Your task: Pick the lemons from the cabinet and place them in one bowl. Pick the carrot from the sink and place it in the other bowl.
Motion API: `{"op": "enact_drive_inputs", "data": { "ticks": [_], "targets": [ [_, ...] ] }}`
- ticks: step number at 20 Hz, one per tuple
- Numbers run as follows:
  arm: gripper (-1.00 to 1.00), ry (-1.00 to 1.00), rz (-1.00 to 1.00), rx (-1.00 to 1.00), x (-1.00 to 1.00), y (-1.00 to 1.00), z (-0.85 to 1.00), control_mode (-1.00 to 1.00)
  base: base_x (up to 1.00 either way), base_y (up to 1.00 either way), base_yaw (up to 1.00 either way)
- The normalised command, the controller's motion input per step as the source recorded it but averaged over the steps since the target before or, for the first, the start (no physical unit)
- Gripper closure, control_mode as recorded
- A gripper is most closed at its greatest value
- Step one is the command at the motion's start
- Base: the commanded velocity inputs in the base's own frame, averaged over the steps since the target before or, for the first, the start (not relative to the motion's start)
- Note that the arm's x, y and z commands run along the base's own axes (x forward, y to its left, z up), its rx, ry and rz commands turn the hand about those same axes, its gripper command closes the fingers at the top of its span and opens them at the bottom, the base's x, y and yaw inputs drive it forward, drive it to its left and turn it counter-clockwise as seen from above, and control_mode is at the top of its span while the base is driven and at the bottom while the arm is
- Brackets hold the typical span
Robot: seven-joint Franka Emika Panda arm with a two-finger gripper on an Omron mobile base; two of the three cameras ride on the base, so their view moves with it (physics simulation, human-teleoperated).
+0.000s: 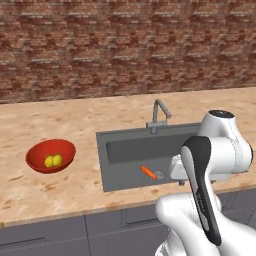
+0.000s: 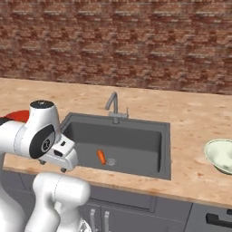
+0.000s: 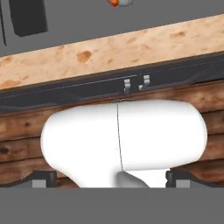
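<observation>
Two yellow lemons (image 1: 53,160) lie together in the red bowl (image 1: 36,159) on the counter left of the sink (image 1: 125,150). The orange carrot (image 1: 148,172) rests on the sink floor beside the round drain, also seen as the carrot (image 2: 101,157) in the right base view. At the counter's right end stands the pale bowl (image 2: 219,156), holding nothing. My gripper (image 3: 111,179) hangs over the counter's front edge near the sink, pointing down, open, with nothing between its fingers (image 3: 43,179). The carrot's tip (image 3: 114,2) peeks in at the hand view's top. The cabinet is in view.
A thin grey faucet (image 1: 159,115) rises behind the sink against the brick wall. Grey drawer fronts (image 3: 131,83) run below the counter edge, above a wooden floor. The red bowl's rim (image 2: 16,115) shows behind my arm.
</observation>
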Motion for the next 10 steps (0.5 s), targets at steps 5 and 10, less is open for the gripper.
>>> {"op": "enact_drive_inputs", "data": {
  "ticks": [5,10],
  "targets": [
    [-1.0,0.0,0.0,0.0,0.0,0.0,0.0,1.0,0.74,-0.47,0.01],
    [-1.0,0.0,0.0,0.0,0.0,0.0,0.0,1.0,0.77,-0.26,0.0]
  ]
}}
